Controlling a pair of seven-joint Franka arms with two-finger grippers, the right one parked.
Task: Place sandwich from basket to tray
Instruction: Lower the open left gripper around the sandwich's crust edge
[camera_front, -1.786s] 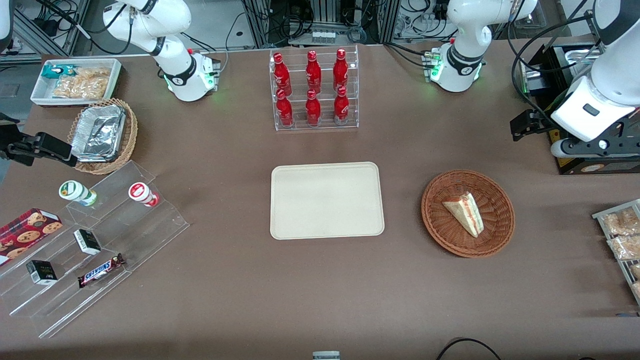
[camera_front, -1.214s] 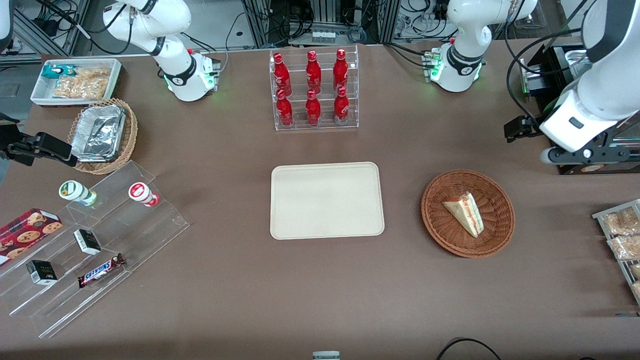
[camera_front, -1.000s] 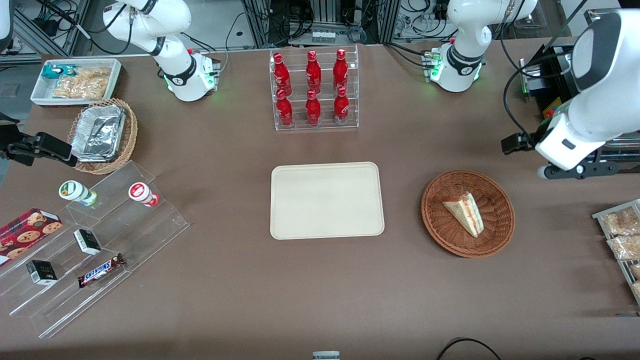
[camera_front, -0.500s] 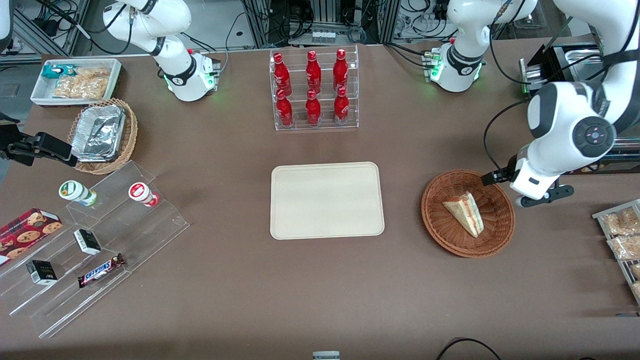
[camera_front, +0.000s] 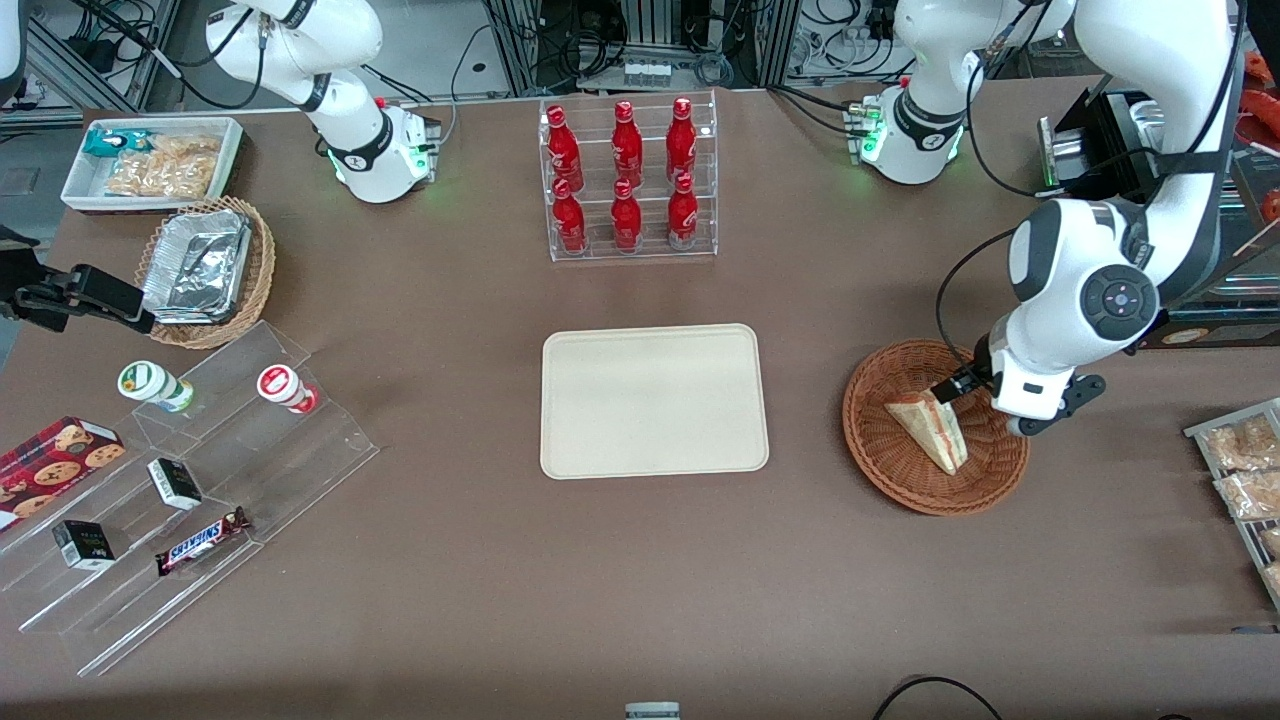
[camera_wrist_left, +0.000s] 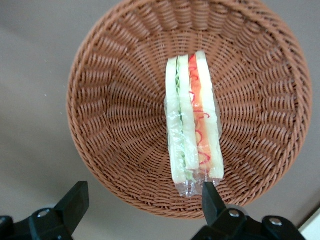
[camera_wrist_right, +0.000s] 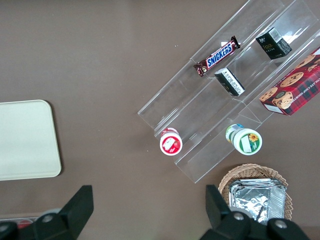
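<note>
The sandwich (camera_front: 930, 425), a clear-wrapped wedge with red and green filling (camera_wrist_left: 192, 120), lies in the round reddish-brown wicker basket (camera_front: 890, 470). In the left wrist view it rests across the middle of the basket (camera_wrist_left: 110, 100). My left gripper (camera_front: 1050, 405) hovers over the basket's rim, toward the working arm's end. It is open, with its jaws wide apart (camera_wrist_left: 144, 200). One fingertip (camera_wrist_left: 212, 197) sits close to the sandwich's end, and nothing is held. The cream tray (camera_front: 655, 400) lies flat and bare at mid-table, beside the basket; a corner of the tray (camera_wrist_right: 25, 140) shows in the right wrist view.
An acrylic rack of red bottles (camera_front: 627, 180) stands farther from the camera than the tray. Stepped acrylic shelves with snacks (camera_front: 180, 480), a tan basket of foil trays (camera_front: 205, 270) and a white bin (camera_front: 150, 165) sit toward the parked arm's end. Snack packets (camera_front: 1245, 470) lie near the basket.
The left arm has swung in from the table's end and come down, bringing the open gripper from beside the basket to over its rim near the sandwich. Sandwich, basket and tray have not moved.
</note>
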